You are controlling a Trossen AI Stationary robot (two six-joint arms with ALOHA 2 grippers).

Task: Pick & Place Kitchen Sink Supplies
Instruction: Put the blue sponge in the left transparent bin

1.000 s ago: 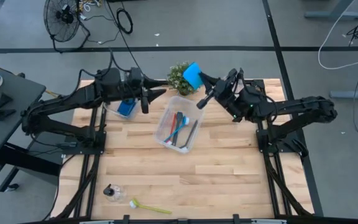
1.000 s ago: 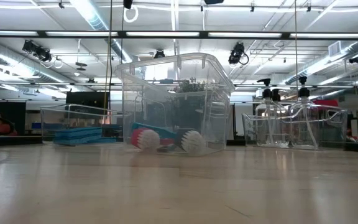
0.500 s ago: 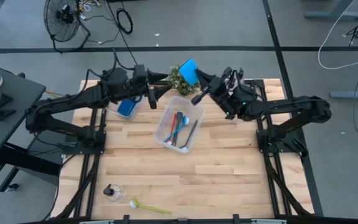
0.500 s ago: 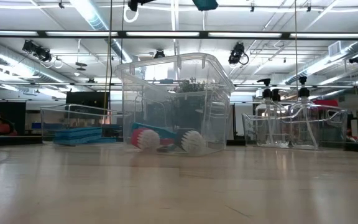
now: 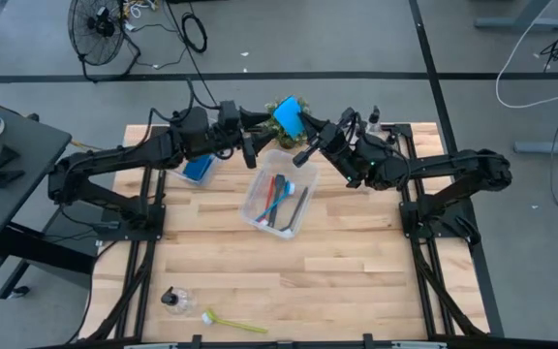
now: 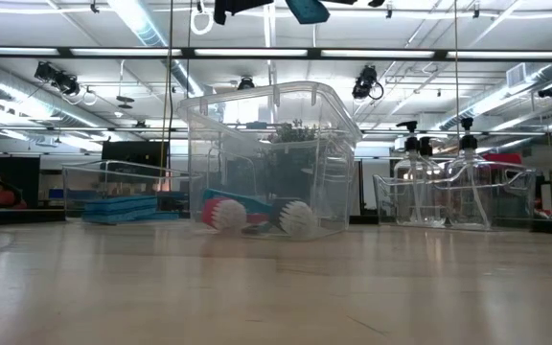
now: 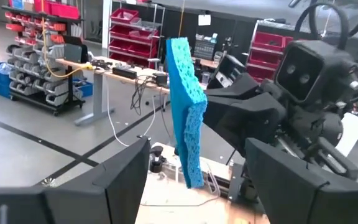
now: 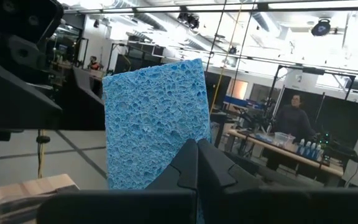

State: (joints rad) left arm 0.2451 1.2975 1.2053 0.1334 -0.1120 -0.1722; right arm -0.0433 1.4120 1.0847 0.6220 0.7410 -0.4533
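A: Sponge (image 5: 287, 116), flat and blue with a pitted face, hangs in the air above the far edge of the counter (image 5: 356, 271), over the small potted plant (image 5: 281, 105) and just beyond the middle bin (image 5: 277, 198).

B: Who has it?

A: Going left to right: the left claw (image 5: 260, 127) sits just beside the sponge, its fingers (image 7: 123, 180) spread wide with the sponge edge-on between them, and I cannot see them touching it. The right claw (image 5: 303, 142) is clamped tight on the sponge's right edge.

B: And the other supplies?

A: More blue sponges lie in the left bin (image 5: 198, 167), partly under the left arm. Red, blue and grey brushes (image 5: 281, 197) lie in the middle bin. Pump bottles (image 6: 439, 182) stand in the right bin, which the right arm mostly covers from above. Near the front left corner a clear bottle (image 5: 175, 299) lies beside a yellow-green brush (image 5: 232, 323).

B: Anything hard to read?

A: From counter height only the sponge's bottom corner (image 6: 308, 10) shows; both claws are cut off at the top.
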